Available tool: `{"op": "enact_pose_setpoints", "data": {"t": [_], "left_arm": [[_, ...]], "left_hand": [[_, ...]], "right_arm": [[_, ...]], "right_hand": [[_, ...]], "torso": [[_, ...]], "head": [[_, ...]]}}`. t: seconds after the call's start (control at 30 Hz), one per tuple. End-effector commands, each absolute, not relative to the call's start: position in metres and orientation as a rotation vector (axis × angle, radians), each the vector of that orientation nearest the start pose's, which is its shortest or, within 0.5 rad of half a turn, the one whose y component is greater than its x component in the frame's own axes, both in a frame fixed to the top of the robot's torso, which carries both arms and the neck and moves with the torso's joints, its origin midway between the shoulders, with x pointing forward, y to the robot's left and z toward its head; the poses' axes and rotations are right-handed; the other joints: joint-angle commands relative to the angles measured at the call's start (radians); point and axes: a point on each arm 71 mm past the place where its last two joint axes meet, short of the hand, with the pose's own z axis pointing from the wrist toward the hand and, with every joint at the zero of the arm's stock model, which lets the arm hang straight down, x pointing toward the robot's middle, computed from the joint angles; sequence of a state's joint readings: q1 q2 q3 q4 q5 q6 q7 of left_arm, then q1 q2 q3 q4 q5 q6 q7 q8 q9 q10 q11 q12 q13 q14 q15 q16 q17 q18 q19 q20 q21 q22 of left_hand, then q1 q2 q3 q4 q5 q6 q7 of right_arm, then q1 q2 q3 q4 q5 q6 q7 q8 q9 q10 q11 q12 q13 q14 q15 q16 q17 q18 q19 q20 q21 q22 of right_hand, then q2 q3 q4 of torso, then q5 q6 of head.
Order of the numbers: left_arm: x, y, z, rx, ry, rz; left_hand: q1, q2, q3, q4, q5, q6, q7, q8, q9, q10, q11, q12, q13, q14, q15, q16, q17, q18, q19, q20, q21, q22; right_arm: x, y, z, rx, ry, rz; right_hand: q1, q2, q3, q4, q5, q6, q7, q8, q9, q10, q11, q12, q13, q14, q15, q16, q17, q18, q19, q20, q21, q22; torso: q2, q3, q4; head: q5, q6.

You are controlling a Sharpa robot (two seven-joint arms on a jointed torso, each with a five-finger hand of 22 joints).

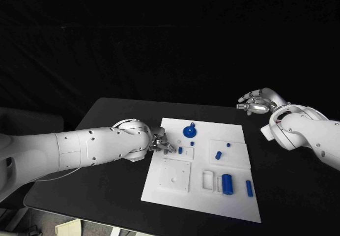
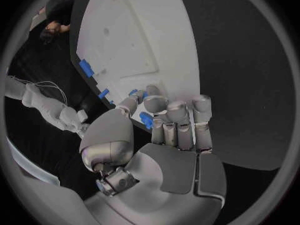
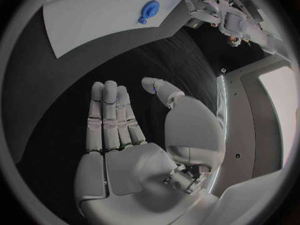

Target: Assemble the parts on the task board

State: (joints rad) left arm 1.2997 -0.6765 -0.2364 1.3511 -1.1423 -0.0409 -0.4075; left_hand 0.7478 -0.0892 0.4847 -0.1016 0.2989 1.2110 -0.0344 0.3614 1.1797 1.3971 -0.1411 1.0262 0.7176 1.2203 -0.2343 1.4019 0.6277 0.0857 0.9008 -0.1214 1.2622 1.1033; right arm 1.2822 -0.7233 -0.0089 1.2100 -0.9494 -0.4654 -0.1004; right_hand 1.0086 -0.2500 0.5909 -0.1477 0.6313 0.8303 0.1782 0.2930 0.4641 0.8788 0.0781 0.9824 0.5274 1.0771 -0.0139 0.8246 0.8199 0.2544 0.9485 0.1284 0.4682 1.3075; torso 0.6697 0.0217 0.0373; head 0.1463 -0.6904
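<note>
Board: task board, white, mid-table; parts scattered on it.
Left hand: left hand at board's left edge, fingers curled, pinching a small blue part.
Right hand: right hand released, fingers straight, well apart from board.
Advice: probably align part upright over its socket before pressing; keep pinch light.

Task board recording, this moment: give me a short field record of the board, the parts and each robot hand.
board: white task board in the middle of the black table
parts on board: round blue part near the far edge; blue cylinder and slim blue bar toward the near right
left robot hand: at the board's left edge, fingers curled round a small blue part
right robot hand: off the board, beyond its far right corner, fingers extended, holding nothing
</note>
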Motion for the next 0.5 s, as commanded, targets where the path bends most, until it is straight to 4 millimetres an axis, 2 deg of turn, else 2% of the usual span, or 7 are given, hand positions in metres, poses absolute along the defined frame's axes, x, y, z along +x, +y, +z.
{"op": "enact_pose_setpoints", "data": {"t": [0.03, 0.2, 0.4, 0.5], "left_arm": [[0.506, 0.194, -0.243, -0.079, 2.174, -0.342], [0.507, 0.198, -0.243, -0.104, 2.164, -0.341], [0.506, 0.203, -0.242, -0.138, 2.162, -0.348], [0.506, 0.205, -0.242, -0.157, 2.158, -0.355]], "left_hand": [[-0.006, -0.015, 0.001, 0.018, -0.022, 0.003, 0.005, -0.011, 0.004, -0.002, 0.006, 0.005, -0.002, -0.001, -0.003, -0.003, 0.000, 0.020, -0.009, -0.149, -0.001, -0.002], [-0.024, -0.046, 0.004, 0.070, -0.091, 0.005, 0.005, -0.027, 0.013, -0.004, 0.006, 0.006, -0.005, -0.002, -0.004, -0.004, 0.000, 0.023, -0.012, -0.150, -0.004, -0.004], [-0.032, -0.081, 0.016, 0.119, -0.100, 0.006, 0.006, -0.039, 0.020, -0.006, 0.007, 0.006, -0.008, -0.006, -0.003, -0.006, 0.000, 0.025, -0.016, -0.150, -0.005, -0.004], [-0.029, -0.132, 0.041, 0.176, -0.123, 0.006, 0.007, -0.047, 0.028, -0.010, 0.009, 0.005, -0.009, -0.008, -0.002, -0.006, 0.000, 0.026, -0.016, -0.149, -0.004, -0.005]], "right_arm": [[0.561, -0.250, -0.147, 0.467, 1.525, 0.677], [0.561, -0.250, -0.147, 0.467, 1.525, 0.678], [0.561, -0.252, -0.147, 0.468, 1.524, 0.676], [0.561, -0.252, -0.147, 0.468, 1.524, 0.675]], "right_hand": [[0.001, 0.010, -0.001, -0.005, 0.005, 0.000, 0.005, -0.001, -0.002, -0.007, -0.002, 0.004, -0.001, -0.008, 0.002, -0.004, -0.001, 0.007, -0.002, 0.004, -0.003, 0.024], [0.001, 0.010, -0.001, -0.005, 0.006, -0.001, 0.005, -0.001, -0.002, -0.007, -0.002, 0.004, -0.001, -0.008, 0.002, -0.004, -0.001, 0.007, -0.002, 0.004, -0.003, 0.024], [0.001, 0.010, -0.001, -0.005, 0.006, -0.001, 0.005, -0.001, -0.002, -0.007, -0.002, 0.004, -0.001, -0.009, 0.002, -0.004, -0.001, 0.007, -0.002, 0.004, -0.003, 0.024], [0.001, 0.010, -0.001, -0.005, 0.006, -0.001, 0.005, -0.001, -0.002, -0.008, -0.002, 0.004, -0.002, -0.009, 0.002, -0.004, -0.001, 0.007, -0.002, 0.004, -0.003, 0.024]], "torso": [[0.000, -0.0001, -0.0001], [0.000, 0.0000, -0.0002], [0.000, 0.0001, -0.0006], [0.000, 0.0000, -0.0002]], "head": [[0.000, 0.001], [0.000, 0.001], [0.000, 0.002], [-0.002, 0.002]]}}
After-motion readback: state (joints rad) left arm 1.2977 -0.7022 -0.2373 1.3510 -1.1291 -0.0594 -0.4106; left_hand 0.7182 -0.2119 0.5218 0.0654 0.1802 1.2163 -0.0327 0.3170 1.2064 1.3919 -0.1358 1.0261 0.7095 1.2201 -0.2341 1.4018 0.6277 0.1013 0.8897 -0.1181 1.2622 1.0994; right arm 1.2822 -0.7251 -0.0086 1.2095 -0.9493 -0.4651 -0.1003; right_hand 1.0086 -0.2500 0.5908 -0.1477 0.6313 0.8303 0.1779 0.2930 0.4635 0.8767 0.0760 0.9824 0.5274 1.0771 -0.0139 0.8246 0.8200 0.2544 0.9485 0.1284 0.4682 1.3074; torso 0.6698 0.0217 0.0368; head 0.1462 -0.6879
